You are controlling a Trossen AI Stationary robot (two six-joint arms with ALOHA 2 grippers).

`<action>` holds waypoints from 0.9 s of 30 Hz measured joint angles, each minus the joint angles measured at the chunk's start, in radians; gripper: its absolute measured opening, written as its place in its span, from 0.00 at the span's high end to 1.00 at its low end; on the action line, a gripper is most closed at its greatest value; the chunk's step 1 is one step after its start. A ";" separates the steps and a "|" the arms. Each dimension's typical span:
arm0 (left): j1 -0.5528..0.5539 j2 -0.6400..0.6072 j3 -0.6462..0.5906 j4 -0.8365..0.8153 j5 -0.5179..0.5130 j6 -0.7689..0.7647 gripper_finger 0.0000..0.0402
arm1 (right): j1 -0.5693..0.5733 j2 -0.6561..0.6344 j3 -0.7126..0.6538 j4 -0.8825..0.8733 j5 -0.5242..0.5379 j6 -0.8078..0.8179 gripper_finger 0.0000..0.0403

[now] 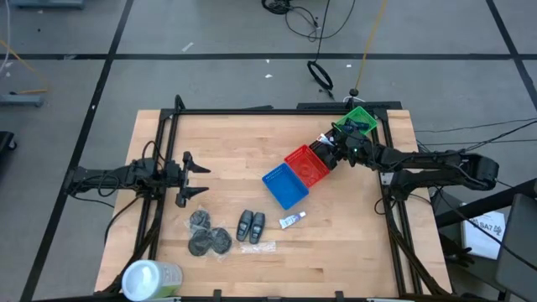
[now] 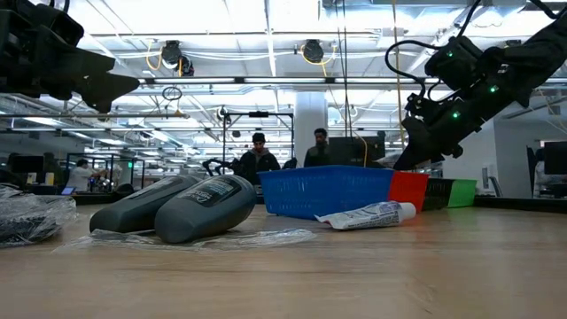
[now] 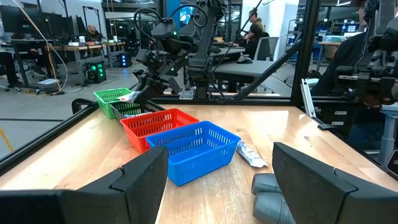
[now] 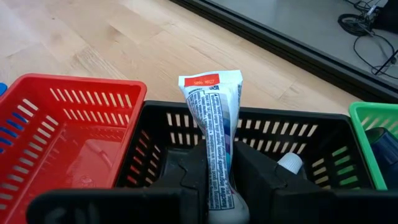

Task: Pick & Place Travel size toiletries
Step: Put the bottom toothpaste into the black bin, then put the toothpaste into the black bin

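My right gripper (image 4: 217,171) is shut on a white tube (image 4: 213,118) above a black basket (image 4: 155,134) that stands between the red basket (image 1: 307,164) and the green basket (image 1: 360,119). Another white cap (image 4: 290,163) lies in the black basket. On the table near the front lie a white tube (image 1: 292,220), two dark bottles (image 1: 251,225) side by side, and three dark discs (image 1: 208,234). My left gripper (image 1: 195,179) hangs open over the table's left part, away from all of them. My right gripper pinches the white tube between its two fingers on the tube's body near the cap end (image 4: 219,163). The tube lies along the fingers, and its flat crimped end (image 4: 209,81) sticks out beyond them. It is lifted clear above the black basket.
A blue basket (image 1: 285,185) sits next to the red one, toward the table's middle. A clear wrapper (image 1: 258,247) lies in front of the bottles. A white-topped green container (image 1: 151,279) lies at the near left corner. A dark frame (image 1: 277,110) borders the table. People sit in the room behind.
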 joint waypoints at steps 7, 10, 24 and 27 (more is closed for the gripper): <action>0.000 0.000 0.000 0.000 0.000 0.000 0.30 | 0.000 0.000 0.000 -0.014 0.000 0.024 0.86; 0.000 0.000 0.000 0.000 0.000 0.000 0.30 | 0.000 0.000 0.000 -0.026 0.000 0.026 0.82; 0.000 0.000 0.000 0.000 0.000 -0.001 0.30 | 0.000 0.000 0.000 -0.027 0.000 0.026 0.67; 0.000 0.000 0.000 0.000 0.000 -0.001 0.30 | 0.004 0.000 0.000 -0.020 -0.008 0.026 0.66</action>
